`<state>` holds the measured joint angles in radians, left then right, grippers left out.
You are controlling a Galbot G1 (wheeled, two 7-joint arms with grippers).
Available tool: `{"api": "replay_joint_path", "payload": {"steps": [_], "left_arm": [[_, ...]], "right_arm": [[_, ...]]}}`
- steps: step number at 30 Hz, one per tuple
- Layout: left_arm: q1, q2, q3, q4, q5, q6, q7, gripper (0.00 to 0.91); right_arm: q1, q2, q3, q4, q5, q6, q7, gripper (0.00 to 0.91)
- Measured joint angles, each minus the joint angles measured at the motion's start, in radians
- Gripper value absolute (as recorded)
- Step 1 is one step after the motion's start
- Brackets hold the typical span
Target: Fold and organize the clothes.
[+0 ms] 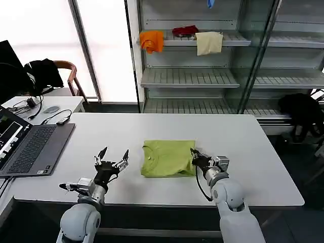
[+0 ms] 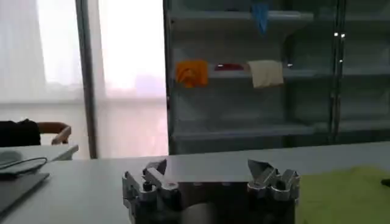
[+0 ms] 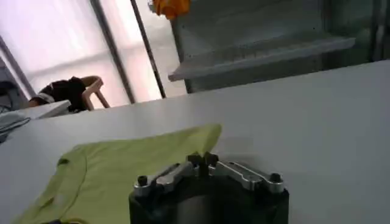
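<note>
Laptop [image 1: 30, 147] on table [image 1: 263, 152] left; orange cloth [image 1: 152, 40], cream cloth [image 1: 209, 43] on shelf.

A white table [image 1: 253, 152] fills the middle of the head view, and its top looks smooth and flat. Near the centre of it lies a yellow-green T-shirt [image 1: 167, 158], folded into a neat square, with the round neckline toward 9 o'clock. At the 9 o'clock edge of the table lies a grey laptop [image 1: 30, 147], open, with its keyboard facing up. A thin black cable [image 1: 55, 119] with a small plug lies at about 10 o'clock, just beyond the laptop. The T-shirt and the laptop are well apart.
</note>
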<state>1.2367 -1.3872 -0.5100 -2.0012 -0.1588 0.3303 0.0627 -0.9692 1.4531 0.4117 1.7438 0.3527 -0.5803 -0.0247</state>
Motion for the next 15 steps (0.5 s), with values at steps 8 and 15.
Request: {"api": "replay_joint_path", "payload": {"steps": [8, 15], "left_arm": [[0.017, -0.008, 0.01, -0.046, -0.006, 0.011, 0.0, 0.907], [0.024, -0.01, 0.009, -0.06, -0.013, 0.012, 0.0, 0.907]], "right_arm": [[-0.037, -0.006, 0.006, 0.037, -0.152, 0.004, -0.042, 0.907], [-0.081, -0.025, 0.003, 0.099, -0.228, 0.018, -0.075, 0.907]]}}
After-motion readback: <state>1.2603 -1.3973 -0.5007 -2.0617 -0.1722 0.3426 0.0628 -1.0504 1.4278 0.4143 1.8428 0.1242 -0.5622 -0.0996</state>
